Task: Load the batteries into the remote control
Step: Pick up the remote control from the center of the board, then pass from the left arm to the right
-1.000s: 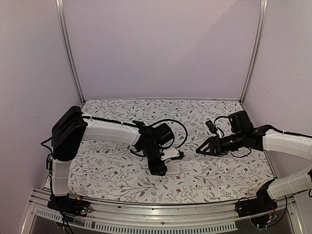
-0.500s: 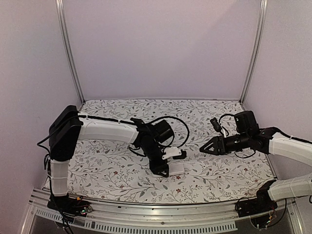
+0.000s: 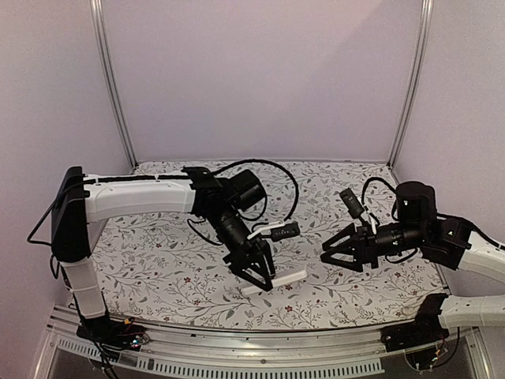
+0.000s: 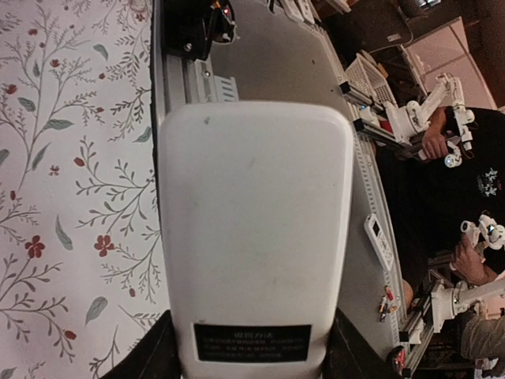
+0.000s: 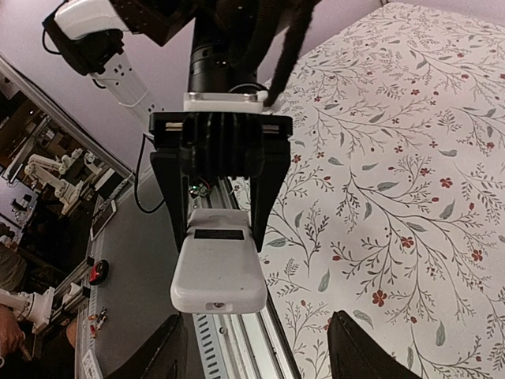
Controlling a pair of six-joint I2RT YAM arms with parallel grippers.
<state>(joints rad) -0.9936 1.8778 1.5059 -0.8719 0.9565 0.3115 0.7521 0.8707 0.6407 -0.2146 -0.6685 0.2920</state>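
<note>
Swung forward since earlier, left tool (image 3: 259,276) clamps remote control (image 3: 284,278), right tool (image 3: 330,254) raised, spread open, seemingly empty.

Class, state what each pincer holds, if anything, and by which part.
The left pincer grips the remote by the sides of its end with the dark rectangle; the rest juts free. The right pincer is open and empty.

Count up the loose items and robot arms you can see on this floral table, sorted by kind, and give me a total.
Remote control: 1, held off the table in the left arm's pincer
Robot arms: 2, the left arm and the right arm
Batteries: 0 showing in any view
Total: 3
</note>
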